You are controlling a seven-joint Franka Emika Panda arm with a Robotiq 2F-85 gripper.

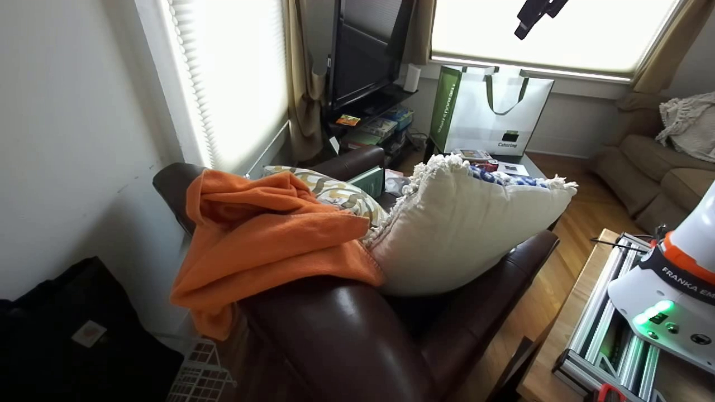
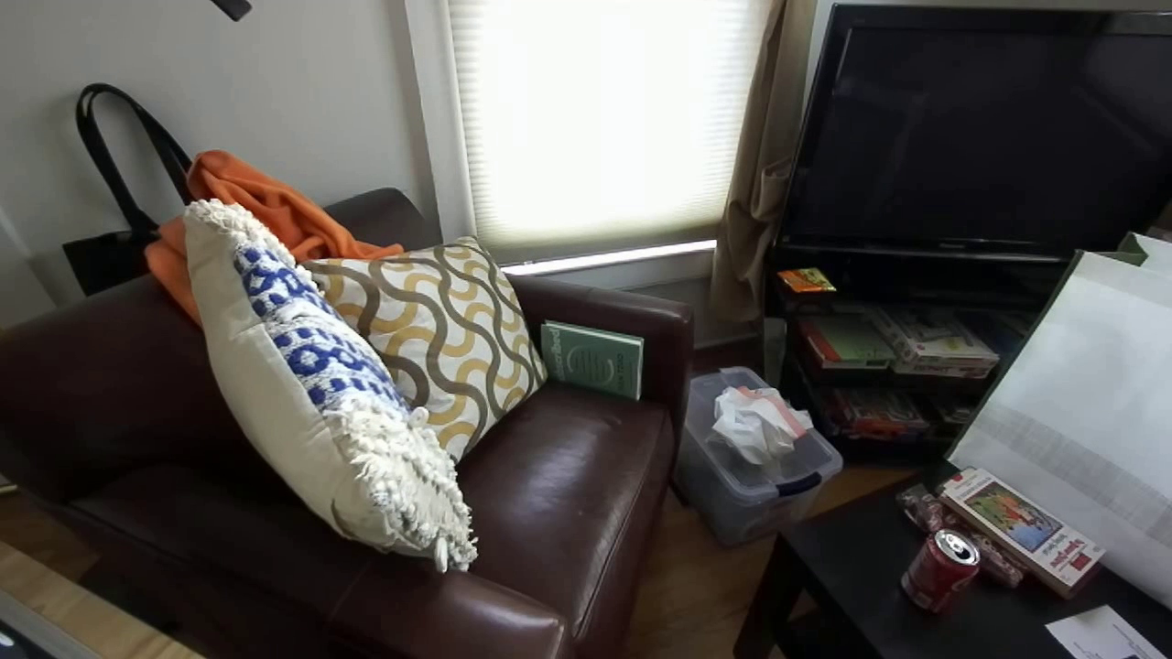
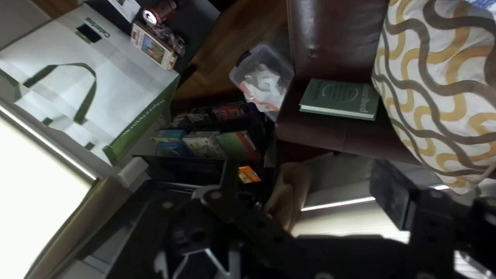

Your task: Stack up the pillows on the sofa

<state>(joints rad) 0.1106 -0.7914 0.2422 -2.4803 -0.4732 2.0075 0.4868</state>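
The dark brown leather sofa (image 1: 346,329) shows in both exterior views (image 2: 558,494) and in the wrist view (image 3: 333,42). A white fringed pillow with blue patterning (image 2: 265,394) stands tilted on it; its plain back (image 1: 469,240) faces an exterior view. A wavy yellow-and-brown pillow (image 2: 449,339) leans beside it, partly hidden by it, and shows in the wrist view (image 3: 441,85). My gripper (image 3: 310,190) is open, with nothing between its fingers. It hangs high in an exterior view (image 1: 539,17), apart from both pillows.
An orange blanket (image 1: 279,234) drapes over the sofa back. A green book (image 2: 593,359) leans at the far armrest. A lidded plastic bin (image 2: 760,494), a black table (image 2: 851,567) with a can (image 2: 938,572), a large white bag (image 1: 497,111) and a TV (image 2: 980,137) stand around.
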